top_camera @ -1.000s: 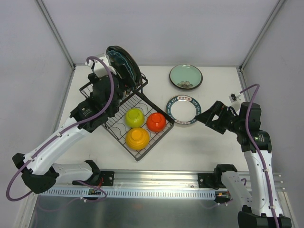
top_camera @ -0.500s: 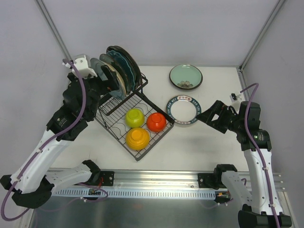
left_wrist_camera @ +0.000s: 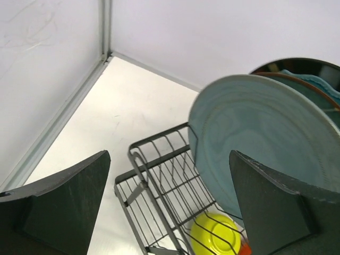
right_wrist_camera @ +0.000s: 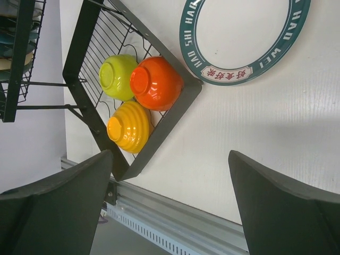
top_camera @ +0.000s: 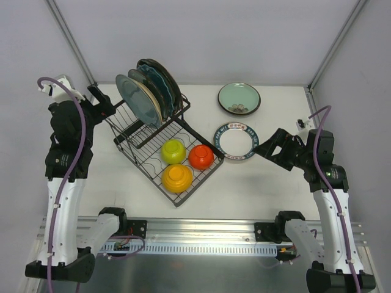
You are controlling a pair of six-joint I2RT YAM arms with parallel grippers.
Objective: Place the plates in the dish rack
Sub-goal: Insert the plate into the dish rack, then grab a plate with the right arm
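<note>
The black wire dish rack (top_camera: 125, 131) holds several plates upright in its raised section, the grey-blue plate (top_camera: 135, 97) in front; that plate also shows in the left wrist view (left_wrist_camera: 265, 138). A mint green plate (top_camera: 239, 98) and a dark-rimmed plate with white lettering (top_camera: 236, 141) lie flat on the table; the lettered plate also shows in the right wrist view (right_wrist_camera: 239, 37). My left gripper (top_camera: 101, 101) is open and empty, just left of the rack. My right gripper (top_camera: 270, 149) is open and empty, right of the lettered plate.
Yellow-green (top_camera: 173, 151), red-orange (top_camera: 201, 157) and orange (top_camera: 177, 177) bowls sit upside down in the rack's lower basket. A metal rail (top_camera: 201, 235) runs along the near table edge. White walls enclose the table on three sides.
My left arm has drawn back to the left, away from the rack, leaving the grey-blue plate standing in the slots. The right arm has barely moved.
</note>
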